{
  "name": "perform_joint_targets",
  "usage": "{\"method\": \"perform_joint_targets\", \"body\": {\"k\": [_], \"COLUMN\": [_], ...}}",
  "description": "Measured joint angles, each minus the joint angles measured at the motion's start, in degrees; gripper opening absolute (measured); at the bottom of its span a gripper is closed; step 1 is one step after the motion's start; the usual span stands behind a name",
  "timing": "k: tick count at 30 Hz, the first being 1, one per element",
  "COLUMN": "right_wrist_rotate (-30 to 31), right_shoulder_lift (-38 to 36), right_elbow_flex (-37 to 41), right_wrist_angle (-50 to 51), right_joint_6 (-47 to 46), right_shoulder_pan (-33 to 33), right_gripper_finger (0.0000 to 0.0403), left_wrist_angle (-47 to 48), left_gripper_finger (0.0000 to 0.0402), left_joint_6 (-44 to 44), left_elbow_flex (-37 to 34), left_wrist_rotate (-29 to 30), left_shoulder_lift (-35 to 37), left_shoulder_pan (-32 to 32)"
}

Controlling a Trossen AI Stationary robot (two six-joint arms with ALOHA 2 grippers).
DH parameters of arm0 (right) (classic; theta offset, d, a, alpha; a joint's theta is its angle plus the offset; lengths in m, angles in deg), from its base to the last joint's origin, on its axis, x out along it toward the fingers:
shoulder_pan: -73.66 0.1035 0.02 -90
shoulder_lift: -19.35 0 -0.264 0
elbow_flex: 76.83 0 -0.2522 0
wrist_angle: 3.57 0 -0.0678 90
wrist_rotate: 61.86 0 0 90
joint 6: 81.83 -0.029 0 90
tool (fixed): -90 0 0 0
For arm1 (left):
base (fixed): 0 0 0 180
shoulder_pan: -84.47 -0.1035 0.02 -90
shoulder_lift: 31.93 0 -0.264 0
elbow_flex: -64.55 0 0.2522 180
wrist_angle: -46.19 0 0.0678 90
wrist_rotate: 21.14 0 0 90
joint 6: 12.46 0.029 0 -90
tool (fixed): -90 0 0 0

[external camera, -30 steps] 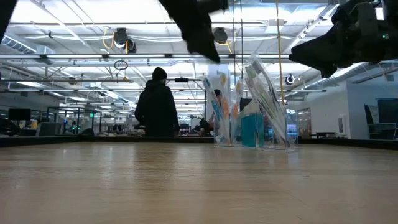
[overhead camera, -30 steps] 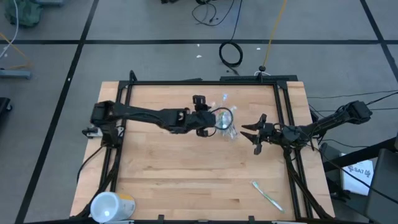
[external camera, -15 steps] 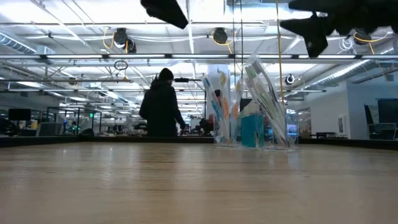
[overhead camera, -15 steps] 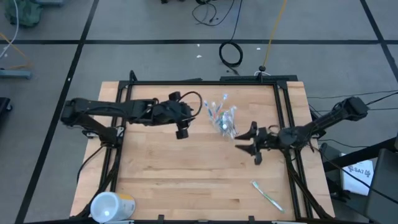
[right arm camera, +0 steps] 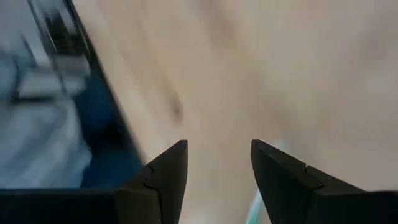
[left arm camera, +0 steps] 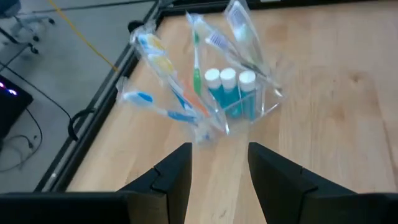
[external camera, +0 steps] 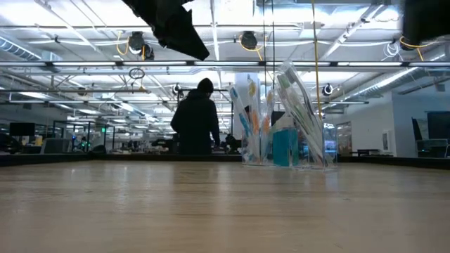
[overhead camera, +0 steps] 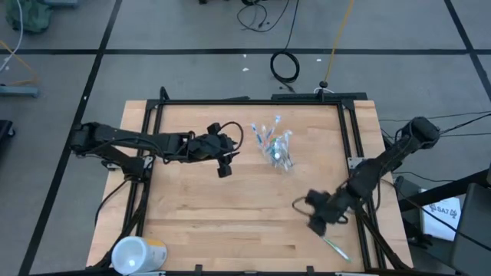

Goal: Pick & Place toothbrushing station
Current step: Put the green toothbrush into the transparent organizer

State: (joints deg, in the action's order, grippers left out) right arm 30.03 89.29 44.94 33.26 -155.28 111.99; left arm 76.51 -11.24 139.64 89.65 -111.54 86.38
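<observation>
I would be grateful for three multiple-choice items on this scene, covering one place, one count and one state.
1. Where does the loose toothbrush lie?
A. near the table's front right corner
B. inside the cup
C. beside the cylinder

2. How many white-capped toothpaste tubes stand in the clear cup?
A. one
B. three
C. five

3. How are the right gripper fingers?
A. shut on a toothbrush
B. open and empty
C. shut on the cup

Answers: 1 A, the high view shows it there, just past the right gripper. 2 B, the left wrist view shows three caps. 3 B, bare wood shows between them.
</observation>
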Motion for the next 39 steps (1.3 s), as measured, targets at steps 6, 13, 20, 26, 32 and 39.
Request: {"method": "perform_joint_targets", "body": {"k": [6, 13, 20, 26, 32, 39], "right_wrist_rotate": [-12.53, -12.35, -12.22, -11.76, -12.12, -10.88], "right_shoulder_lift": [6.51, 11.49, 15.61, 15.83, 14.67, 16.9], "right_elbow_flex": [0.0, 0.07, 0.07, 0.07, 0.09, 0.34], "right_wrist_angle": [1.11, 5.02, 4.15, 3.35, -1.74, -3.91], "right_joint_6": [-13.74, -15.5, -12.37, -12.37, -12.37, -9.8], "right_shoulder_pan": [7.21, 9.61, 9.37, 9.37, 9.35, 9.41], "right_gripper_finger": [0.0171, 0.0171, 0.0171, 0.0171, 0.0155, 0.0138], "left_wrist_angle": [-1.27, -3.7, -4.23, -4.37, -4.39, -4.35], "left_gripper_finger": [0.0163, 0.0163, 0.0163, 0.0163, 0.0163, 0.0163], "left_joint_6": [-2.66, -3.95, -5.02, -4.99, -4.97, -4.52], "left_elbow_flex": [-0.43, -0.47, -0.47, -0.47, -0.47, -0.44], "left_wrist_rotate": [0.06, 0.05, 0.07, 0.07, 0.09, 0.09], "left_shoulder_lift": [0.08, 0.07, 0.07, 0.07, 0.07, 0.07], "left_shoulder_pan": [0.04, 0.08, 0.09, 0.07, 0.07, 0.04]}}
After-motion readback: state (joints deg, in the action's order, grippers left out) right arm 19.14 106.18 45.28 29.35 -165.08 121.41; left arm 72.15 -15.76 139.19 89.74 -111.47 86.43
